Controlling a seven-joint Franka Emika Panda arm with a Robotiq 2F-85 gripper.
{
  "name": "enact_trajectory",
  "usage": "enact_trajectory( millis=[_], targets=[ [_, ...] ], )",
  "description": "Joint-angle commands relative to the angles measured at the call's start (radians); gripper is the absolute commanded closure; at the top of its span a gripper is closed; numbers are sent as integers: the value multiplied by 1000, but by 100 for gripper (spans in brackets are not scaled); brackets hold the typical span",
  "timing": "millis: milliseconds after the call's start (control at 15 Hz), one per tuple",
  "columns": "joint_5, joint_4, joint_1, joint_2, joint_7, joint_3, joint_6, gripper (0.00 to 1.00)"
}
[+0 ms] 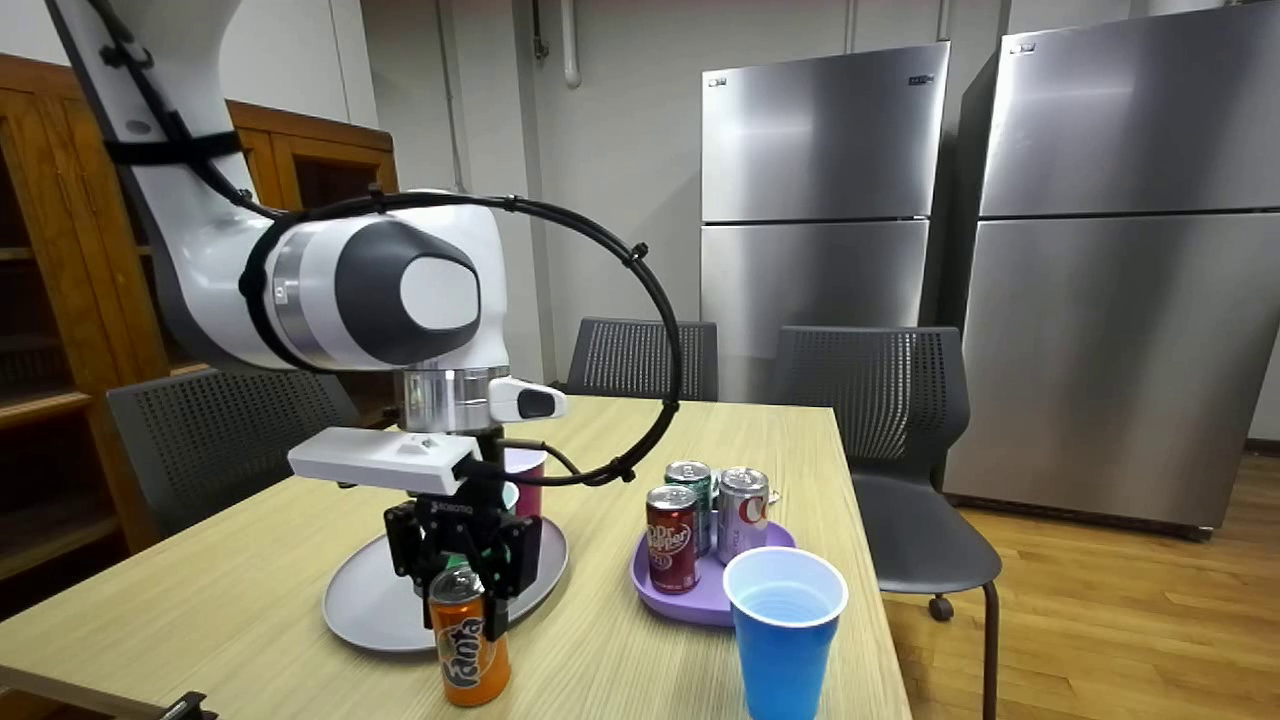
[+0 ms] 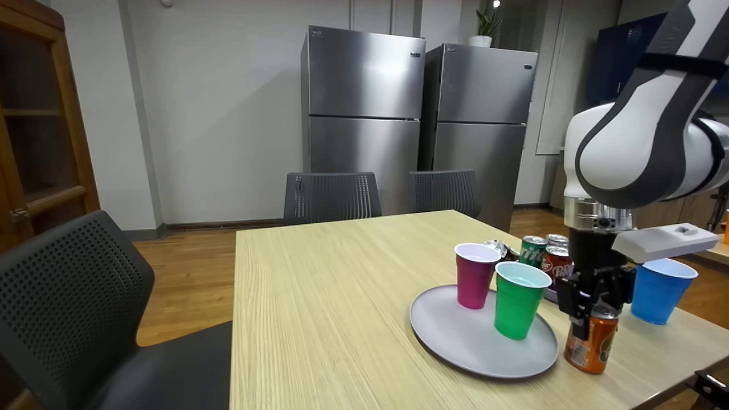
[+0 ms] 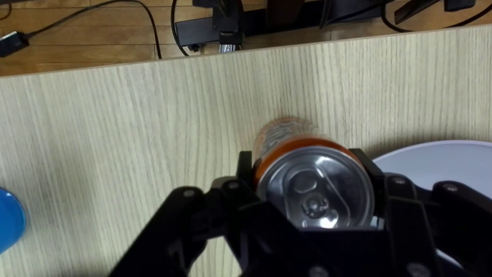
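Note:
My gripper (image 1: 462,622) points down over an orange Fanta can (image 1: 475,668). In the wrist view its fingers (image 3: 301,157) lie against both sides of the can (image 3: 315,188), just below the silver lid. The can is upright at the table; I cannot tell whether its base is lifted. In an exterior view the can (image 2: 592,348) is beside a grey plate (image 2: 455,347). A green cup (image 2: 517,307) and a magenta cup (image 2: 474,279) stand on that plate. The green cup is mostly hidden behind the gripper in an exterior view.
A purple plate (image 1: 690,608) holds a Dr Pepper can (image 1: 672,550), a green can (image 1: 690,475) and a silver can (image 1: 743,510). A blue cup (image 1: 785,640) stands near the table edge. Dark chairs (image 1: 870,400) surround the wooden table (image 2: 319,307).

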Motion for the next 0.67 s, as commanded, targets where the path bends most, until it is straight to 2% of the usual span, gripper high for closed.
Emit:
enact_trajectory(
  millis=[0,267,600],
  targets=[
    [-35,-8,3,-5,29,-7,12,62],
    [-19,-9,-13,-28,-9,-12,-18,62],
    [-36,-8,-35,-50,-6,-57,-29,62]
  ],
)
